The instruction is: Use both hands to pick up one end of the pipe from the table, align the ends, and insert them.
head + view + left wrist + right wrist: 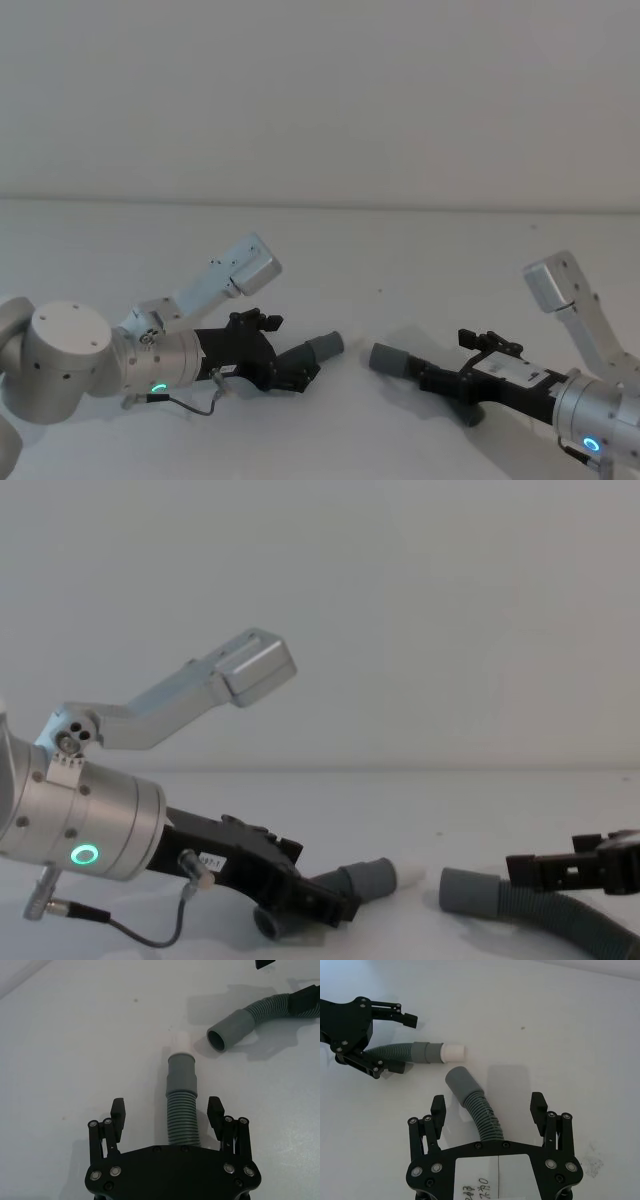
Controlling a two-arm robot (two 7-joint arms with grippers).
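The pipe lies in two grey ribbed pieces on the white table (400, 260). The short piece (182, 1120) ends in a smooth grey cuff (181, 1072) with a white tip (180, 1040). My left gripper (166, 1107) straddles its ribbed part, fingers open with gaps on both sides. The longer piece (485, 1117) ends in an open-mouthed cuff (460, 1080). My right gripper (488, 1102) is open astride it. In the head view the two cuffs (325, 347) (388, 360) face each other a short gap apart and out of line.
A thin black cable (130, 930) loops under my left wrist. The table's wide bare surface (330, 240) runs back to a plain wall. A small dark speck (522, 1027) marks the table beyond the cuffs.
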